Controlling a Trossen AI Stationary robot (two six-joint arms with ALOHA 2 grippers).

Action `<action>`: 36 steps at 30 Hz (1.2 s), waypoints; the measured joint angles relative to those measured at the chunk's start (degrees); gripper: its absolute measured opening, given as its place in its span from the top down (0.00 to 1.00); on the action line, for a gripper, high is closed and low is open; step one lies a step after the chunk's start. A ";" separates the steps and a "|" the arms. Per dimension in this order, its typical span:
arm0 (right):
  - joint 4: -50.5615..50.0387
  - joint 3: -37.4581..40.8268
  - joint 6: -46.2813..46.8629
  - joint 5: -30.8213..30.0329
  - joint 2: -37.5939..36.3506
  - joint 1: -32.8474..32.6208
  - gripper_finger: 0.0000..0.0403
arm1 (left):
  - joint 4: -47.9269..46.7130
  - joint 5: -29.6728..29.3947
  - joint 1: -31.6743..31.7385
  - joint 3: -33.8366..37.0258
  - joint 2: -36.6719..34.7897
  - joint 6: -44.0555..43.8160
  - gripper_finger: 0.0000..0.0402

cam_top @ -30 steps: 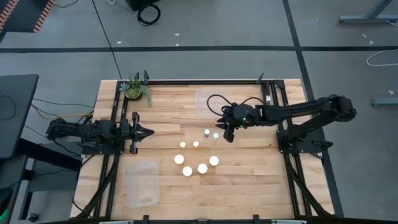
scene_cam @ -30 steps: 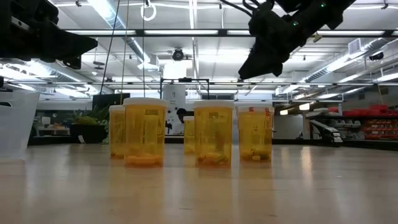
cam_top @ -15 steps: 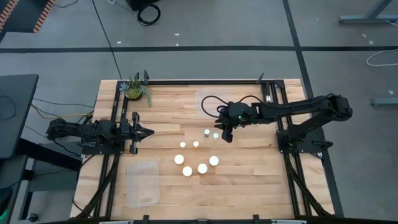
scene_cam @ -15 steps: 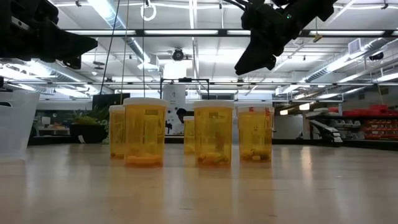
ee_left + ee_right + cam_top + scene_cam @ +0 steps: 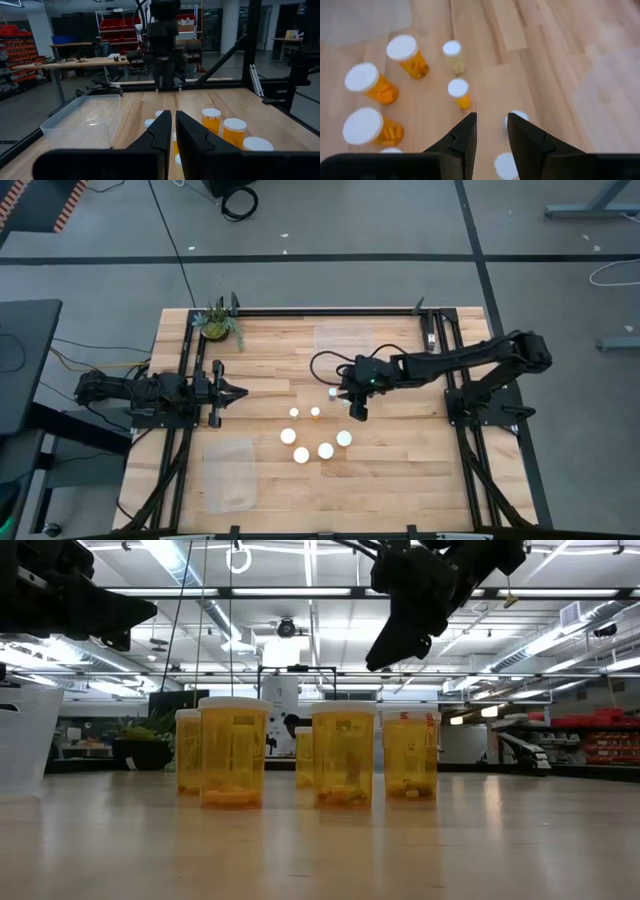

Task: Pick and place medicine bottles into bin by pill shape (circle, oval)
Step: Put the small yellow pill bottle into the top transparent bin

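Right gripper (image 5: 357, 412), jaws narrow and empty, hovers above the medicine bottles (image 5: 318, 434); left gripper (image 5: 240, 392), jaws together, waits well apart.

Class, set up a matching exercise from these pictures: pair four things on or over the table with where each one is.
Things:
1. potted plant
2. left pincer
3. right pincer
4. clear bin

Places:
A. above the bottle cluster
B. far left corner of the table
C. near left part of the table
D. left side of the table, pointing toward the middle

Pairs: 1-B, 2-D, 3-A, 4-C
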State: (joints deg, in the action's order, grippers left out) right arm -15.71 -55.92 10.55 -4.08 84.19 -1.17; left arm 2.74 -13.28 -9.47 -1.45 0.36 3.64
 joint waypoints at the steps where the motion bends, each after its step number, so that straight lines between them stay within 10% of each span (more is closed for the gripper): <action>1: -0.11 0.00 -0.03 -0.02 0.49 -0.33 0.71 | 0.00 0.00 -0.01 0.00 0.00 0.00 0.92; 13: -1.96 0.00 -3.71 -3.44 2.68 -3.94 0.69 | 0.00 -0.02 0.00 0.00 0.00 0.00 0.92; 27: -7.15 0.00 -3.21 -5.14 1.99 -0.88 0.33 | 0.04 0.00 0.00 0.00 0.00 0.00 0.93; 36: -8.26 0.02 -3.69 -3.38 1.96 3.01 0.28 | 0.02 0.00 0.00 0.00 0.00 0.00 0.92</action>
State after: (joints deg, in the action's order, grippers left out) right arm -23.97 -55.90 6.85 -7.45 86.15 1.84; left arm 2.76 -13.28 -9.47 -1.45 0.36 3.64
